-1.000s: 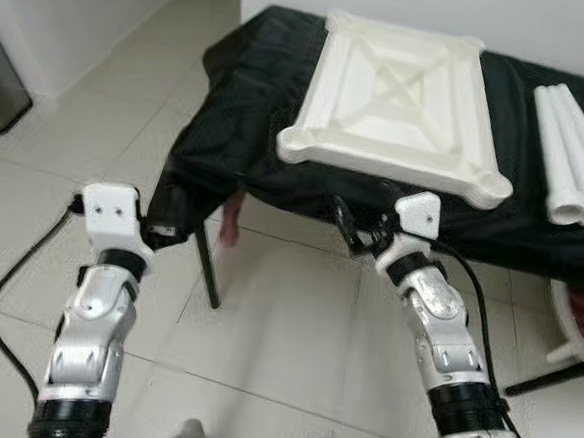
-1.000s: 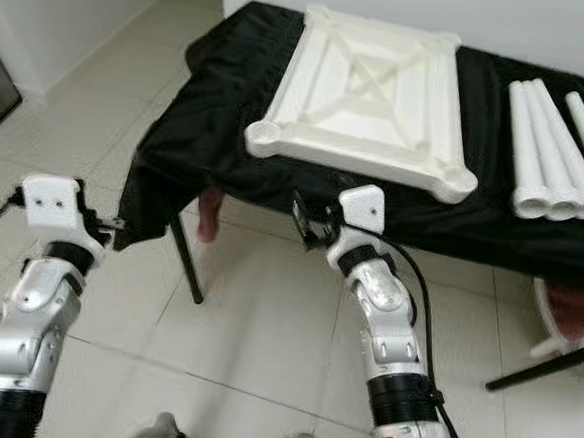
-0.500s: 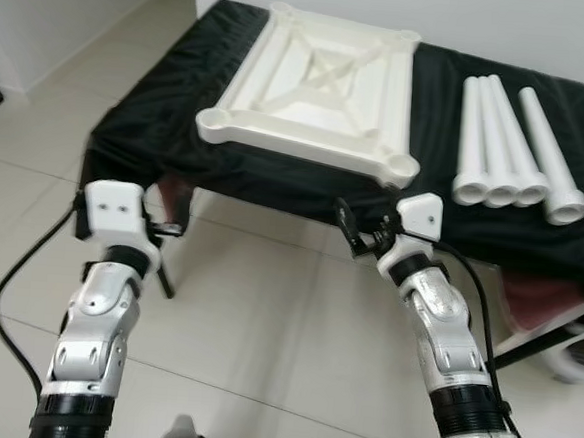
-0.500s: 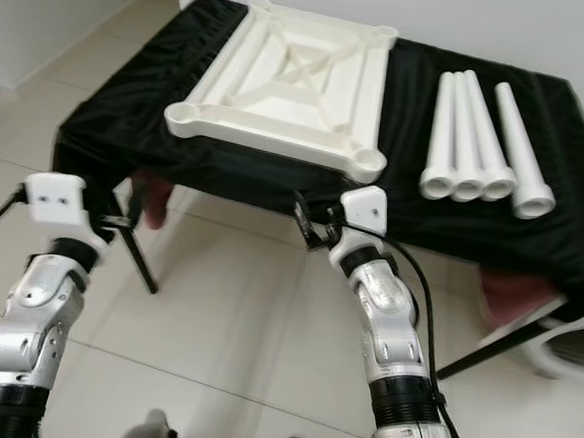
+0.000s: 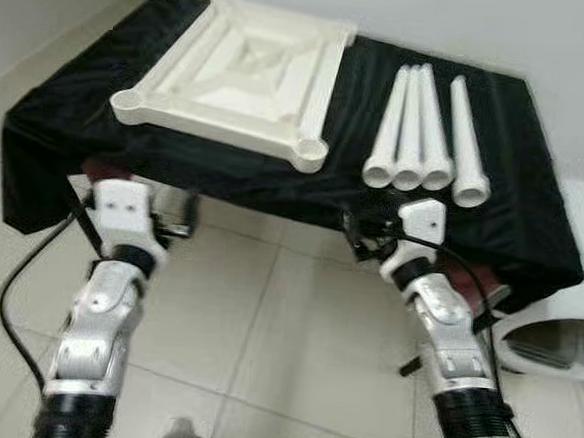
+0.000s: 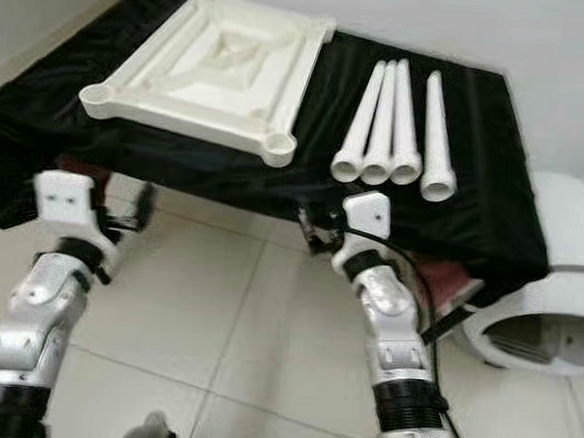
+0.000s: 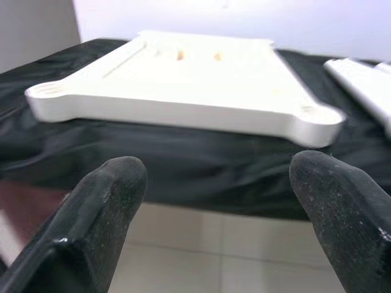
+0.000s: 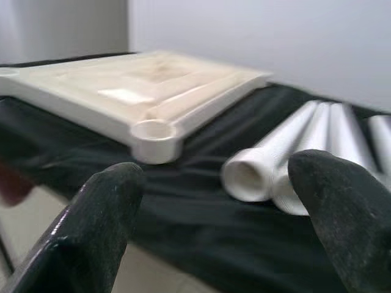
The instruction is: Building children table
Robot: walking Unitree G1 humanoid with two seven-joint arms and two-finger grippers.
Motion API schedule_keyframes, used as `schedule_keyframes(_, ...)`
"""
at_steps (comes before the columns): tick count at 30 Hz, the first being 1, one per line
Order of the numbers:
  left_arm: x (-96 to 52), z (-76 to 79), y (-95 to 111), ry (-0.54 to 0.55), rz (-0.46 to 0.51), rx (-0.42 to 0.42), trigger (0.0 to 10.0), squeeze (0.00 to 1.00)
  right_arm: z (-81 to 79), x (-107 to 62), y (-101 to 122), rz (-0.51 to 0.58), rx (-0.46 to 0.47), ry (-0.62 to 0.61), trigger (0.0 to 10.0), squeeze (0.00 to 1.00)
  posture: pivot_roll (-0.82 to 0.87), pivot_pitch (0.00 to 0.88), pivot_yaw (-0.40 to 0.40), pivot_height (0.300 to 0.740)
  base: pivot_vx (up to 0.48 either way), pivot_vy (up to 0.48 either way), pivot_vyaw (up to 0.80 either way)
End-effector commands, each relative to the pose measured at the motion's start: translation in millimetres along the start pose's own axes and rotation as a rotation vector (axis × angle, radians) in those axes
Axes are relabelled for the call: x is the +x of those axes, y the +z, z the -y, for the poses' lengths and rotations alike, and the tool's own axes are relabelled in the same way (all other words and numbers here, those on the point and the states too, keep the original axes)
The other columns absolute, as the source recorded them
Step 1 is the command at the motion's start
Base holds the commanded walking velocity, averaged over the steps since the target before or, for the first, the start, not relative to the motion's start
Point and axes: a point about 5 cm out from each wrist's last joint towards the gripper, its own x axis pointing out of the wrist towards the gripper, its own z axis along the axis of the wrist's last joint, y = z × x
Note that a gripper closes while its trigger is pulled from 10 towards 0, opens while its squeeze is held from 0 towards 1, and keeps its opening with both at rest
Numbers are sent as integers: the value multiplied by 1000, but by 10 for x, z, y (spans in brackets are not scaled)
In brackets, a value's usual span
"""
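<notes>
A white plastic tabletop (image 5: 232, 70) lies upside down on the left half of a table draped in black cloth (image 5: 532, 226). Its corner sockets face up. Several white tapered legs (image 5: 418, 138) lie side by side to its right, open ends toward me. My left gripper (image 5: 177, 221) is open and hangs in front of the table's front edge, just above table height. My right gripper (image 5: 356, 234) is open too, in front of the cloth edge and above table height. In the right wrist view it faces a corner socket (image 8: 153, 131) and the leg ends (image 8: 250, 177). Neither gripper holds anything.
A white rounded plastic object (image 5: 555, 328) sits on the tiled floor at the right. A reddish thing (image 5: 483, 288) shows under the table. A black cable (image 5: 11, 300) loops beside my left arm. A white wall runs behind the table.
The camera has swung right, so the table sits further left in view and its right end and the white floor object now show. Both arms have swung round with it, fingers still open.
</notes>
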Motion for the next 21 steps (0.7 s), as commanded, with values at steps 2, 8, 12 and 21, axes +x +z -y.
schedule_keyframes(2, -18, -30, -50, 1, -36, 7, 10000, 0, -59, 6, -14, -6, 10, 17, 10000, 0, -3, 95, -33, 740, 0, 0, 0)
schedule_keyframes(8, -3, 3, -19, -20, -34, -4, 10000, 0, -52, 15, -5, -6, 7, 15, 10000, 0, -2, 105, -30, 740, 0, 0, 0)
schedule_keyframes(12, -29, -19, -27, -8, -44, -11, 10000, 0, -51, 9, 9, -3, 9, 13, 10000, 0, -2, 112, -25, 740, 0, 0, 0)
schedule_keyframes(21, -72, -60, -47, 16, -52, -29, 10000, 0, -66, -8, 16, -3, 11, 12, 10000, 0, 1, 120, -20, 740, 0, 0, 0)
